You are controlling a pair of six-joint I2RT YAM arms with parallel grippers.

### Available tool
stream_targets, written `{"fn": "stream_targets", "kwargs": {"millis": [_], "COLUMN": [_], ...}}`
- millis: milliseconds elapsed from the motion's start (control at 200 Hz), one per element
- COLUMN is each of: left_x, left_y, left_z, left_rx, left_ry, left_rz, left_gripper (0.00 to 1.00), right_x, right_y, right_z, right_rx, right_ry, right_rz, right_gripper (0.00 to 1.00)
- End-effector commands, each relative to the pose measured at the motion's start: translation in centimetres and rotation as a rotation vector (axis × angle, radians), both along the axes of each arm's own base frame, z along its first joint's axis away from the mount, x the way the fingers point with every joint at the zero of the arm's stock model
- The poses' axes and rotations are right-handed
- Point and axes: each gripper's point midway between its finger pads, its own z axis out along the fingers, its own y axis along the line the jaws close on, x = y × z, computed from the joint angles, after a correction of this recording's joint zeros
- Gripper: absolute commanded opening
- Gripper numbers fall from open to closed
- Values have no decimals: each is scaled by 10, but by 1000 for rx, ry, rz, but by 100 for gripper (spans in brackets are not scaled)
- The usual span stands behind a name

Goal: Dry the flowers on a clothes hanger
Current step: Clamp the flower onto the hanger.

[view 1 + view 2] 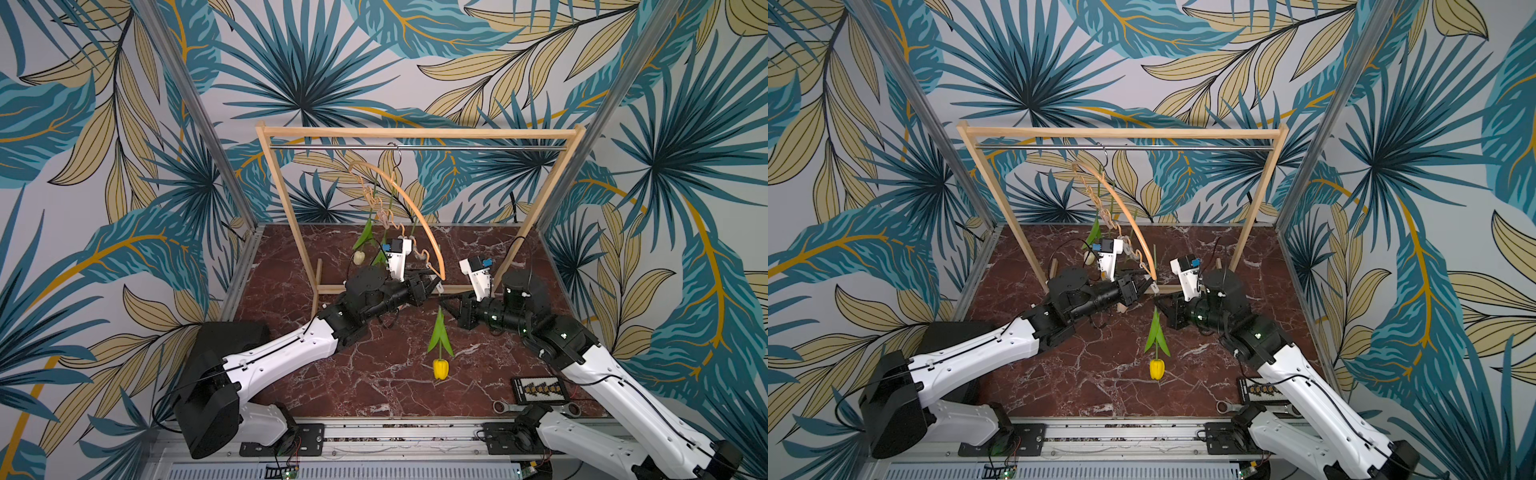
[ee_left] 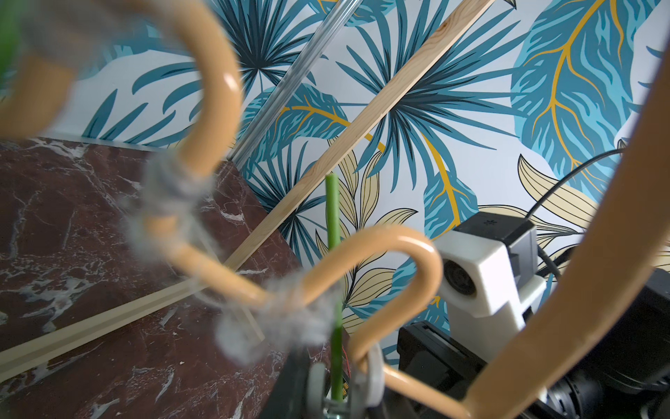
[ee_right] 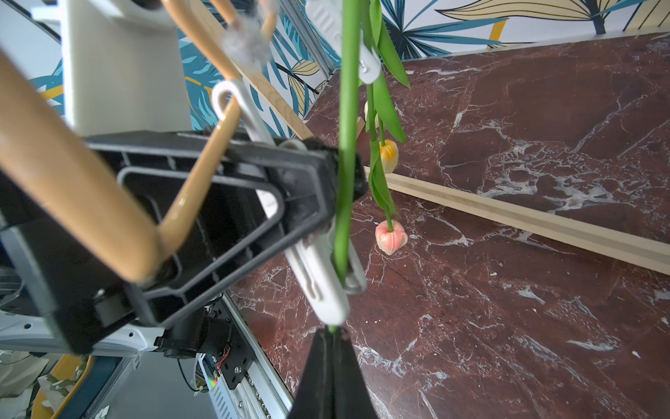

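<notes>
Two robot arms meet at the low end of the clothes hanger [image 3: 72, 174], which hangs by its metal hook [image 1: 397, 151] from the rail of a wooden rack [image 1: 415, 133] and tilts steeply toward us in both top views; the left gripper [image 1: 434, 286] is clamped on a white clip [image 3: 319, 279] at that end, and in the left wrist view we see the clip's grey tips standing apart with a green stem [image 2: 335, 344] between them; the right gripper [image 3: 331, 335] has its jaws pressed together on the same stem just beside the clip, on the flower's side; the bright yellow tulip [image 1: 441, 369] dangles head down from that grip over the red marble table [image 1: 374, 386], leaves spread above the bloom, though we cannot tell whether the head touches the surface; the cut end of the stem pokes up past the hanger's wavy bar [image 2: 398, 235]; three more tulips hang upside down from clips farther along: cream [image 1: 359, 257], orange-yellow [image 3: 388, 156] and pink [image 3: 391, 237]; a wrench [image 1: 505, 407] and a small black case [image 1: 540, 388] lie at the table's front edge near the right arm.
</notes>
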Motion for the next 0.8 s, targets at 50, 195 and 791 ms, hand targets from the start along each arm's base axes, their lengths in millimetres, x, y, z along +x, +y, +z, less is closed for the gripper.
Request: {"fn": "stream_targets", "kwargs": {"millis": [50,195,791], "left_x": [1,1,2], "left_y": [2,3,7], "left_z": [-19,-19,-19], "left_rx": [19,9,3], "left_ry": [37,37,38], "left_rz": [13,15,35], "left_gripper": [23,24,32], "right_x": [-1,-1,-1], "right_y": [4,2,5], "right_z": [14,13,14], "right_rx": [17,14,39], "right_ry": [-39,-39,-31], "right_rz": [17,11,10], "right_gripper": [0,0,0]}}
